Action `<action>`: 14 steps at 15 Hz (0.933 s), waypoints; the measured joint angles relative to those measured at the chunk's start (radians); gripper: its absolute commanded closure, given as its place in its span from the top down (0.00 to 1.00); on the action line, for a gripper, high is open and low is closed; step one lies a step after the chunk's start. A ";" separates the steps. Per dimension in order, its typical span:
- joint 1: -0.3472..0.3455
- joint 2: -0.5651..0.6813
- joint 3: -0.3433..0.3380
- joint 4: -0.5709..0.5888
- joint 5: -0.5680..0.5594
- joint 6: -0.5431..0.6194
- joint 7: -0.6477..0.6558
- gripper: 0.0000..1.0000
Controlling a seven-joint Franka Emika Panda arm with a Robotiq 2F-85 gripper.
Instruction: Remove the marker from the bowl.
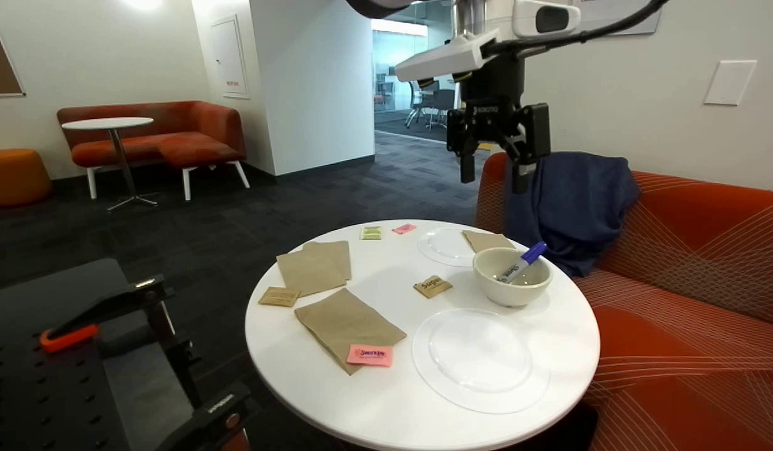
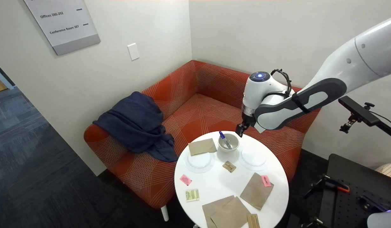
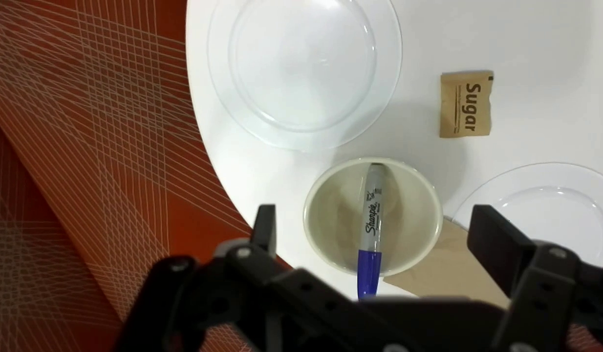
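The marker, grey with a blue cap, leans in the off-white bowl and shows in both exterior views point(image 1: 523, 263) point(image 2: 225, 140) and the wrist view point(image 3: 372, 215). Its grey end is inside and its cap sticks out past the rim. The bowl point(image 1: 510, 295) stands upright on the round white table and also shows in an exterior view point(image 2: 228, 150) and the wrist view point(image 3: 419, 215). My gripper point(image 1: 494, 176) is open and empty, above the bowl. In the wrist view the fingers point(image 3: 372, 227) are spread on either side of the bowl. The cap's tip is partly hidden behind the gripper body.
Translucent plates point(image 1: 480, 354) lie near the bowl on the table point(image 1: 336, 401). A sugar packet point(image 3: 466, 103), brown napkins point(image 1: 352, 322) and a pink packet point(image 1: 369, 355) also lie there. A red sofa point(image 2: 205, 110) with a navy cloth point(image 2: 135, 123) stands beside the table.
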 measured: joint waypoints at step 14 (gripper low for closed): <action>-0.001 0.185 -0.019 0.147 0.031 0.046 0.000 0.65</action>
